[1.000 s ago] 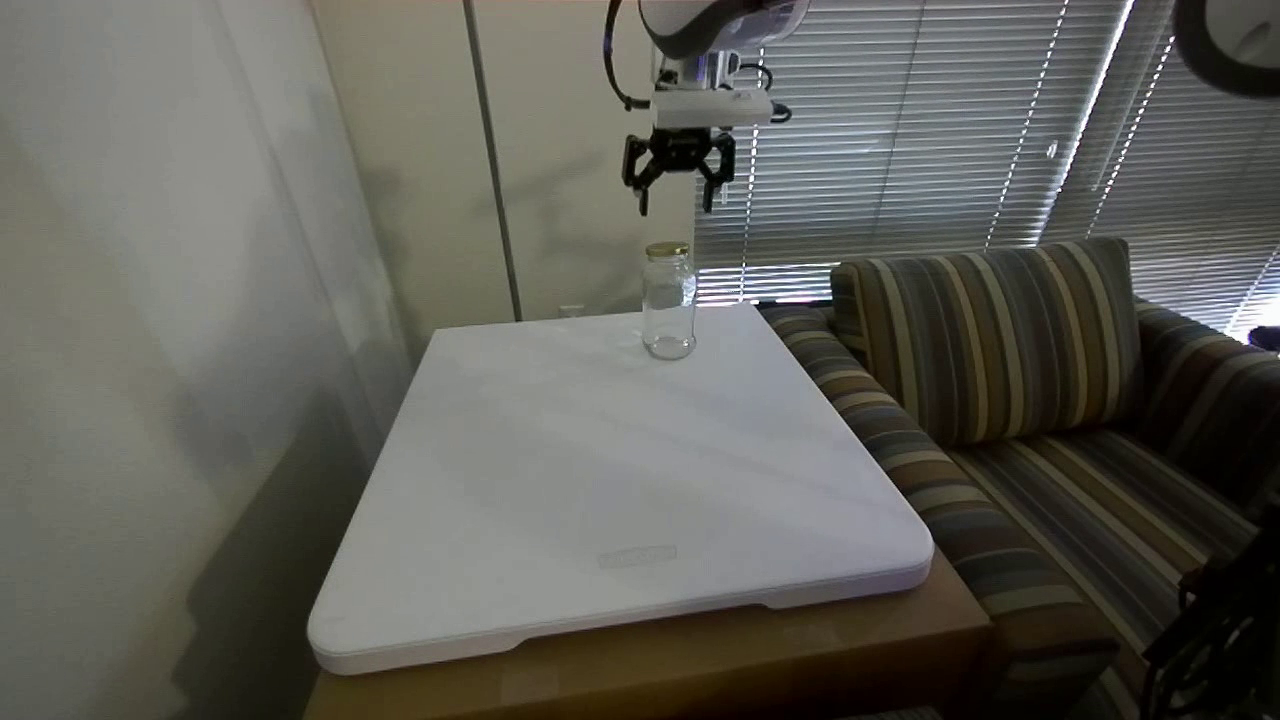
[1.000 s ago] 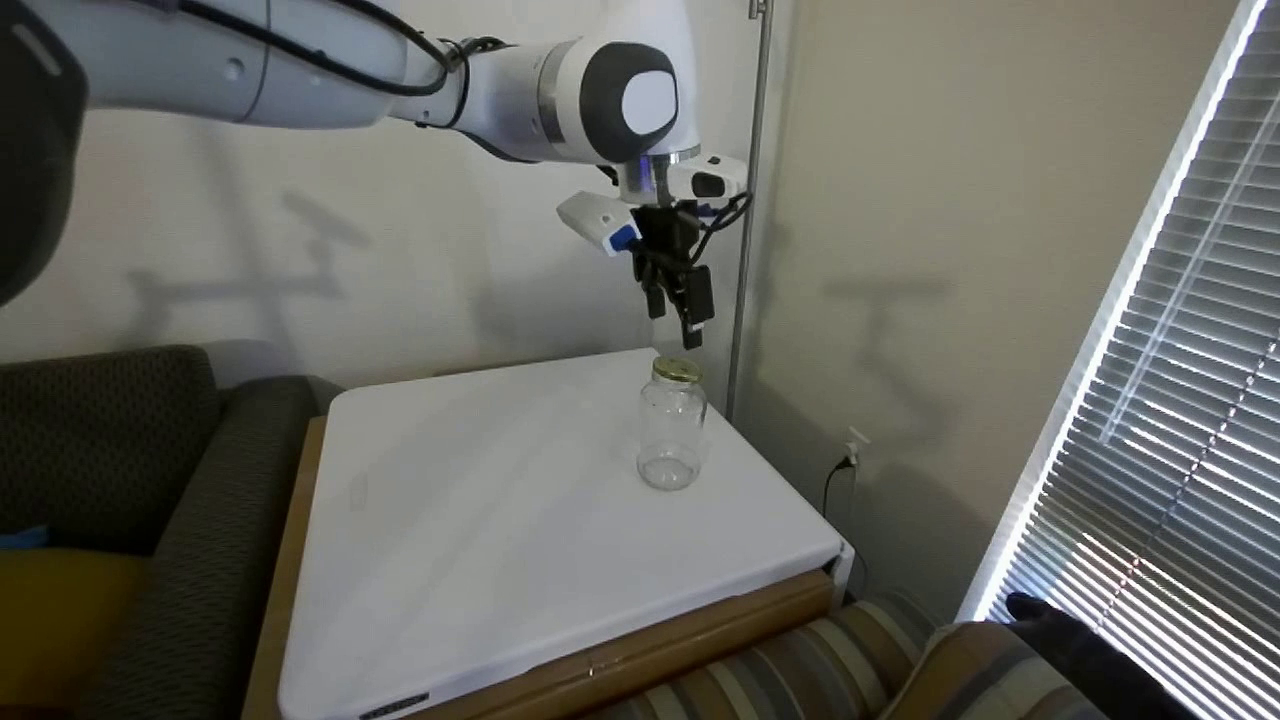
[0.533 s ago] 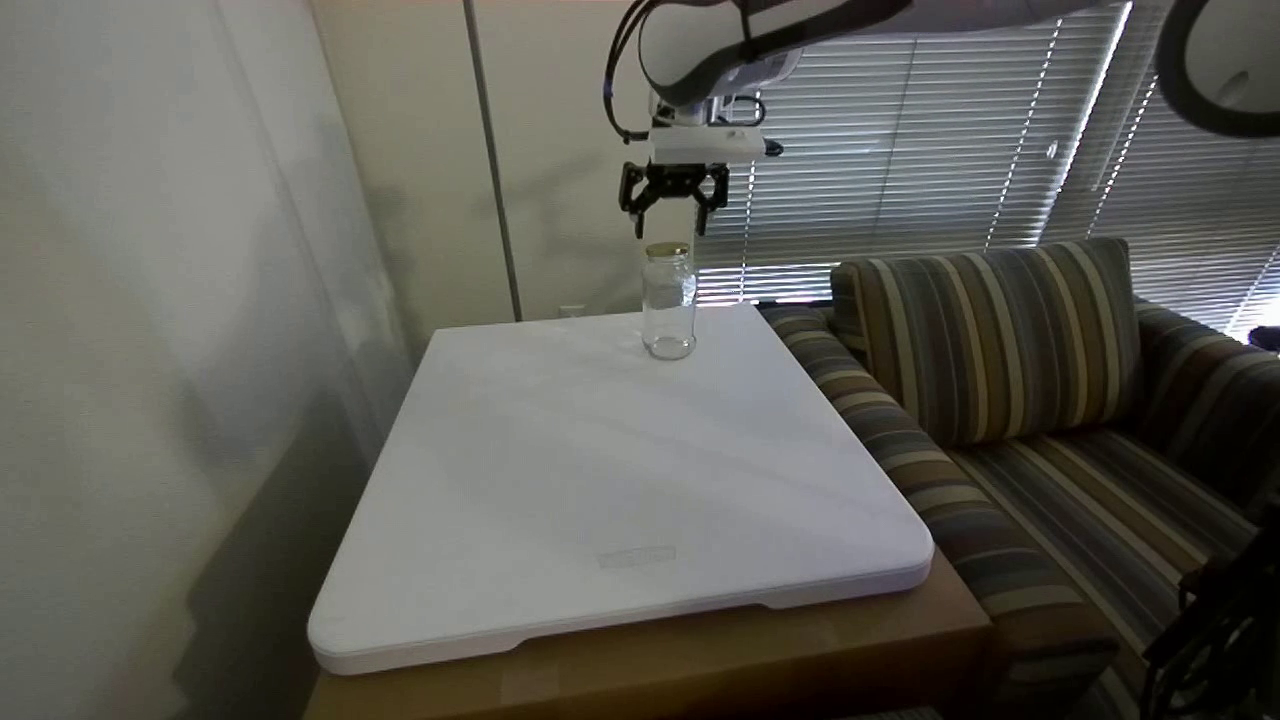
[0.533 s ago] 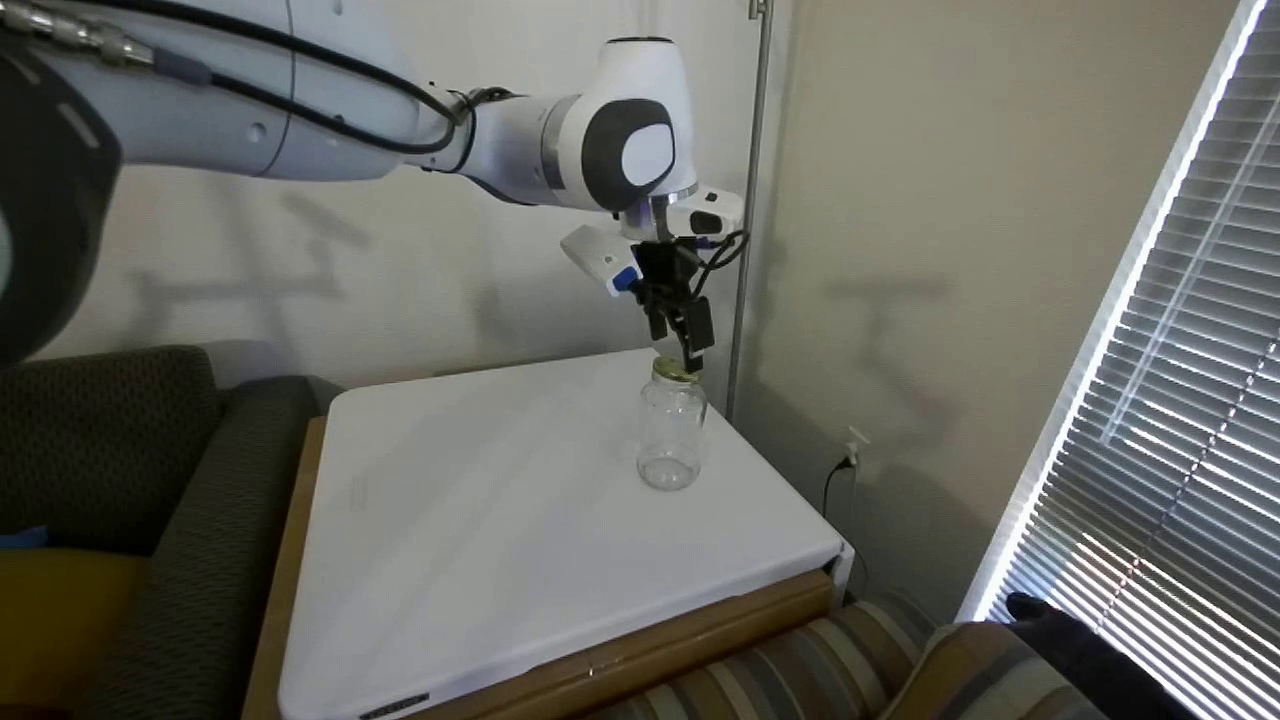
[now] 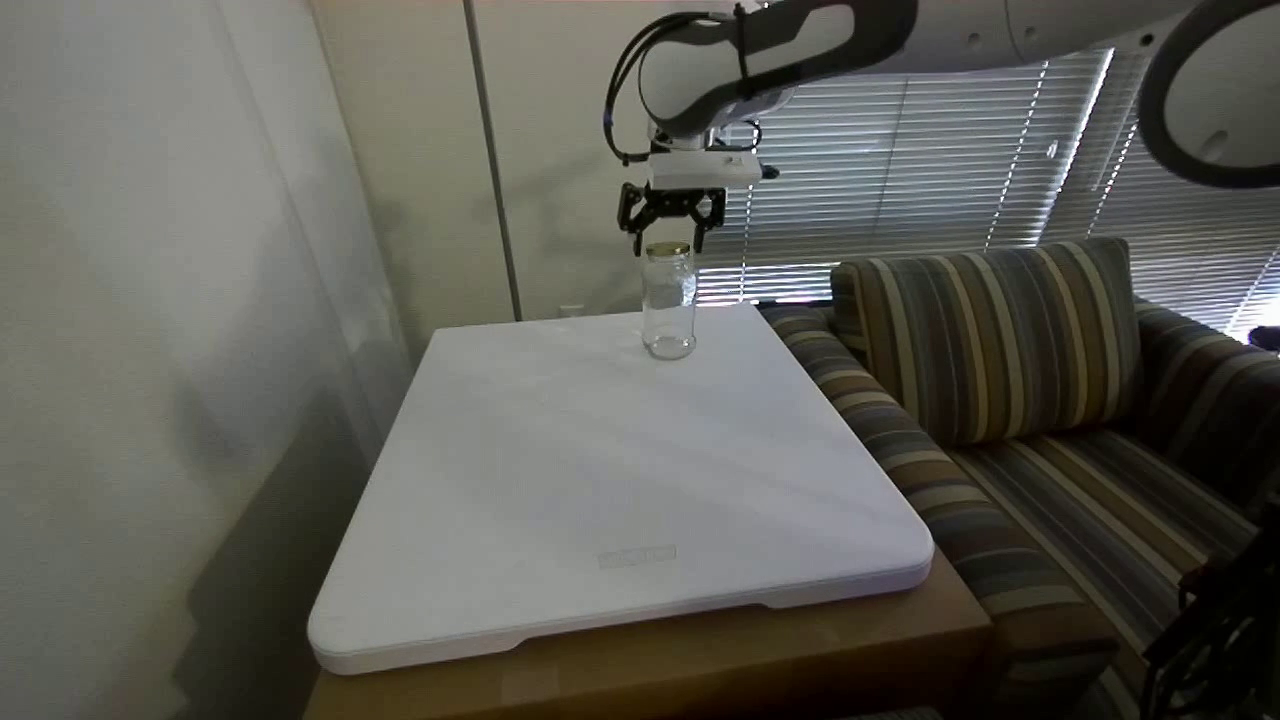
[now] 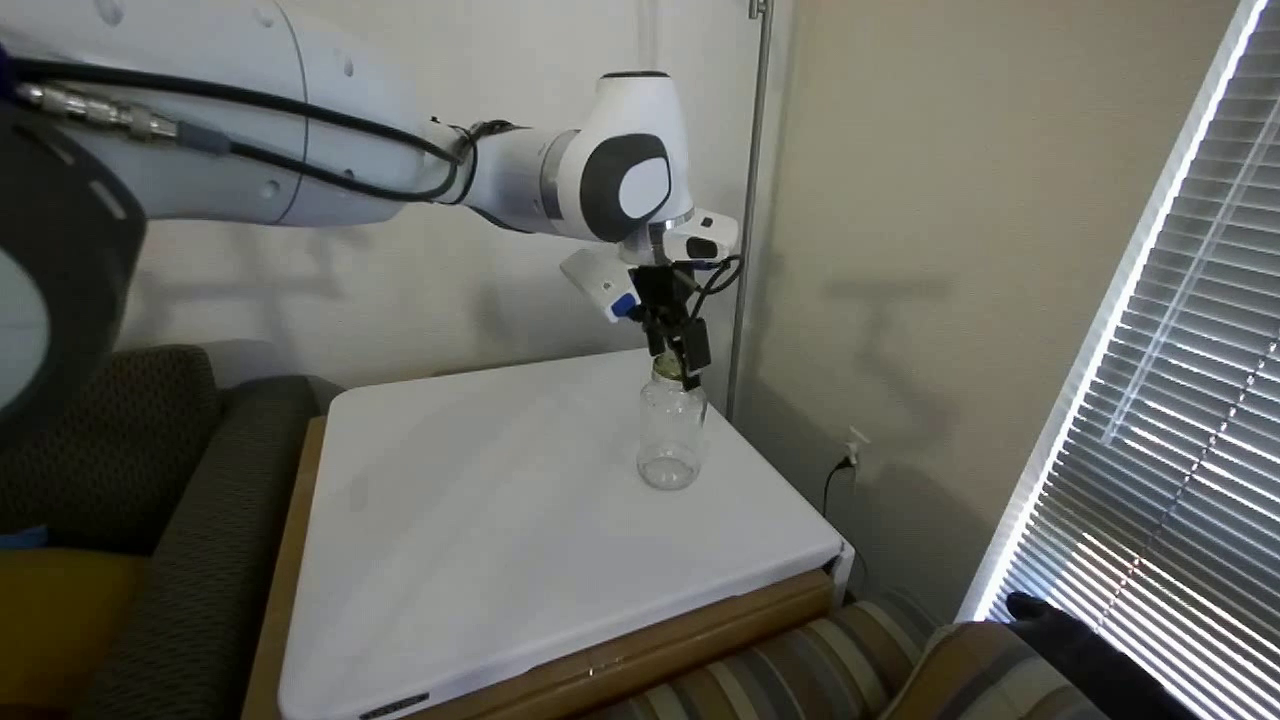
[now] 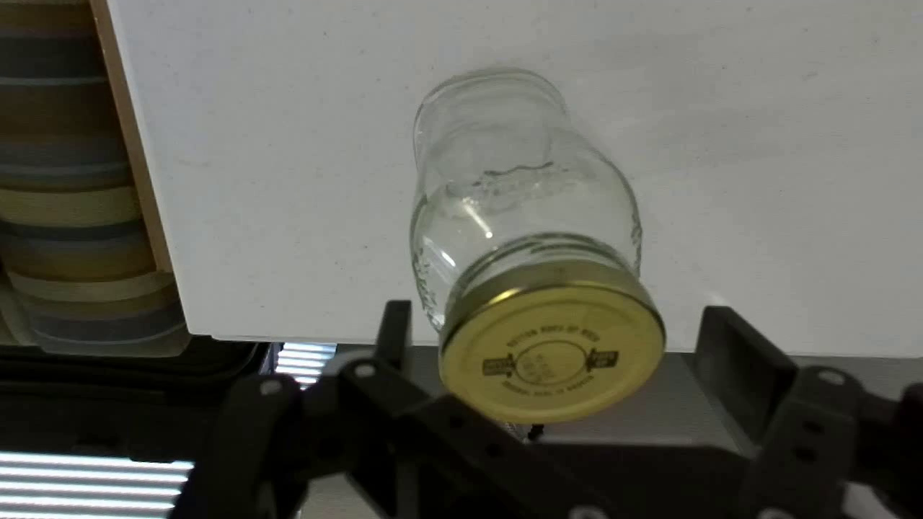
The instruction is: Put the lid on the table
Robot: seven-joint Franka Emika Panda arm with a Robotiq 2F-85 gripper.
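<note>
The round gold-yellow lid point(image 7: 554, 353) sits on the mouth of an upright clear glass jar point(image 7: 519, 166). The jar stands near one end of the white-topped table point(image 5: 610, 450), which also shows in an exterior view point(image 6: 480, 520). The lid appears in both exterior views point(image 5: 667, 249) point(image 6: 667, 367); in the latter a finger partly hides it. My gripper point(image 7: 557, 321) is open, pointing down, with its fingertips at about lid height. In the wrist view one black finger is on each side of the lid, with a gap on both sides. My gripper point(image 5: 668, 247) holds nothing.
A striped sofa point(image 5: 1000, 340) stands against one side of the table. A dark armchair point(image 6: 240, 480) is by another side. Walls and a vertical metal pole point(image 6: 750, 220) rise close behind the jar end. Window blinds point(image 5: 900, 170) hang beyond.
My gripper has come down from above the jar until its fingertips are level with the lid, staying open. The jar, lid and table have not moved.
</note>
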